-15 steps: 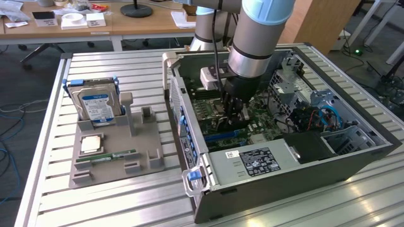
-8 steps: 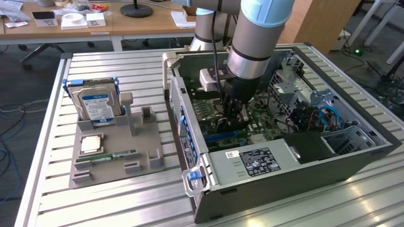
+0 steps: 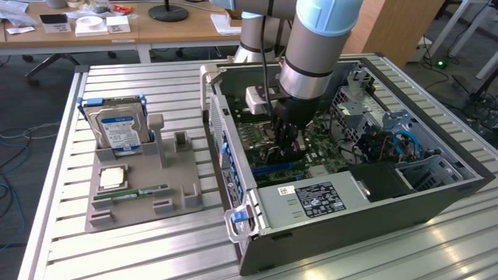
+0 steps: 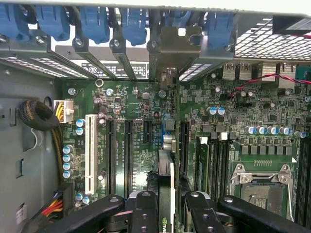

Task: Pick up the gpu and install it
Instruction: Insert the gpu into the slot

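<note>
The gpu [image 4: 165, 179] stands edge-on as a thin dark card between my fingers, and its silvery bracket [image 4: 175, 46] lies against the rear slot openings of the case. My gripper [image 4: 170, 213] is shut on the card, with one finger [image 4: 145, 213] on each flat side. The card stands upright over the green motherboard [image 4: 141, 145], in line with a blue-ended expansion slot [image 4: 163, 131]. In the exterior view my gripper [image 3: 286, 149] reaches down into the open computer case [image 3: 233, 175], low over the board. How deep the card sits in the slot is hidden.
A grey parts tray [image 3: 179, 201] lies at the exterior view's left of the case, carrying a hard drive [image 3: 116, 125], a RAM stick [image 3: 130, 192] and a small square chip [image 3: 113, 177]. A power supply [image 3: 311, 198] fills the case's near corner. Cables [image 4: 36, 116] run beside the board.
</note>
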Tool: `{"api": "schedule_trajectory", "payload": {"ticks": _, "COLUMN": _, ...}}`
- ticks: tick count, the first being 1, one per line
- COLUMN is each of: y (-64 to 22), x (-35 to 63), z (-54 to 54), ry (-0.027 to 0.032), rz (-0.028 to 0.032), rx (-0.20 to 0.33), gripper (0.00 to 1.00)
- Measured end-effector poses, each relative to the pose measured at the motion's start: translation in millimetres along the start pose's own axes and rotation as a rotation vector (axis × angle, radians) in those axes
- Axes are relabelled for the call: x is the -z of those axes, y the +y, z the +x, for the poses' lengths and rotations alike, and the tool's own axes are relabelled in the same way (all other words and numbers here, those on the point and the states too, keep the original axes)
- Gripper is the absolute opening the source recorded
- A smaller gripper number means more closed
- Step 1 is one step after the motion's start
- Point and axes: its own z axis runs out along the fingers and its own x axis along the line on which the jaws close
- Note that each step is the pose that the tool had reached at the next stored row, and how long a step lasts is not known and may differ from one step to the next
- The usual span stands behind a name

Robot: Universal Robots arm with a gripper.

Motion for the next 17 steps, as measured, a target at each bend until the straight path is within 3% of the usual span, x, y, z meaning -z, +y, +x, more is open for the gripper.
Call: {"api": "schedule_trajectory", "payload": {"ticks": 17, "y": 0.3, "x": -3.5, "z": 0.1, "ry": 0.0001, "rz": -0.0001, "rx": 0.0, "gripper": 0.26}}
